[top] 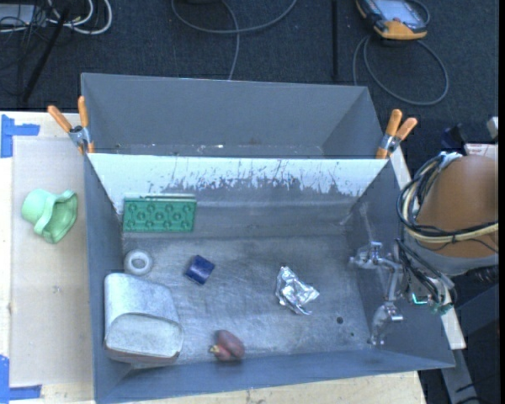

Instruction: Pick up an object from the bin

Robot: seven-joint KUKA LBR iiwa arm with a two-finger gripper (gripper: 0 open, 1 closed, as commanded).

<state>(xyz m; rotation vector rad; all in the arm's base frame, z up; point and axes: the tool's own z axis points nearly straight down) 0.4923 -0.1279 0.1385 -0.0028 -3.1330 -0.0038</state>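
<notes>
**At the right wall, open jaws with nothing in them**

Close to the front wall of the bin (236, 116) lay a small reddish-brown lump (228, 344), left of the middle. To its left, in the front left corner, sat a pale folded pad (141, 318), the largest thing on the floor.

Farther back and hard against the right wall hung the gripper (379, 297), low over bare grey floor. Its two metal fingers stood well apart, one toward the front and one toward the back. Nothing was between them.

A crumpled foil wad (295, 290) was the nearest thing to it. It lay to the gripper's left, near the middle of the floor, outside the gap and clear of both fingers.

Beyond the wad, toward the left, were a small blue block (199, 268) and a white tape roll (138, 263) lying flat just behind the pad. They were near each other but apart.

Farthest back, a green studded plate (158, 215) leaned at the foot of the rear slope, on the left. Any marking on it was too small to read.
</notes>
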